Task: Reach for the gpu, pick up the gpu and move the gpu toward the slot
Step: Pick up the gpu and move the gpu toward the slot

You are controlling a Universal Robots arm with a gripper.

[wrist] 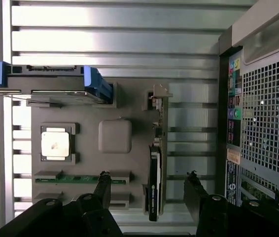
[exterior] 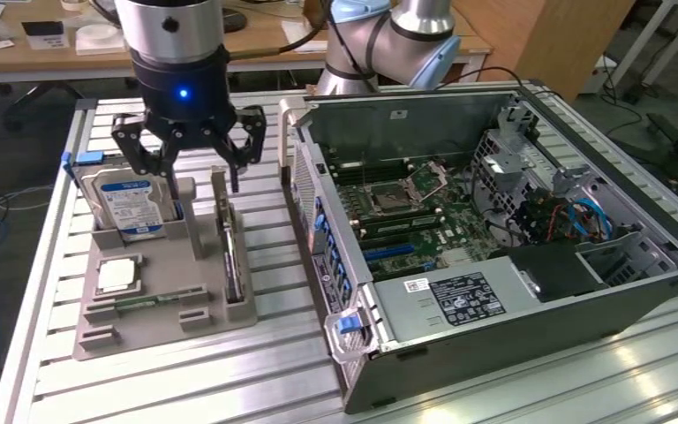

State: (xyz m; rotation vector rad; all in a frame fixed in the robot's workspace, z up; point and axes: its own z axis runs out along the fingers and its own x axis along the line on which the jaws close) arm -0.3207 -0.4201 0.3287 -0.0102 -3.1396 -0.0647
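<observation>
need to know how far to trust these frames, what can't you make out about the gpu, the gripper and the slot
- gpu: edge-on in both views, so its faces are hidden; the grey holder covers its lower edge.
- gripper: open; how far above the gpu it is cannot be judged in the wrist view.
- motherboard slots: partly hidden behind the power supply in the exterior view.

Black gpu, blue-labelled silver hard drive, grey holder, black claw, ribbed silver table.

We see a shiny ribbed metal desk; a dull grey plastic tray; a smooth black gpu; a metal case.
</observation>
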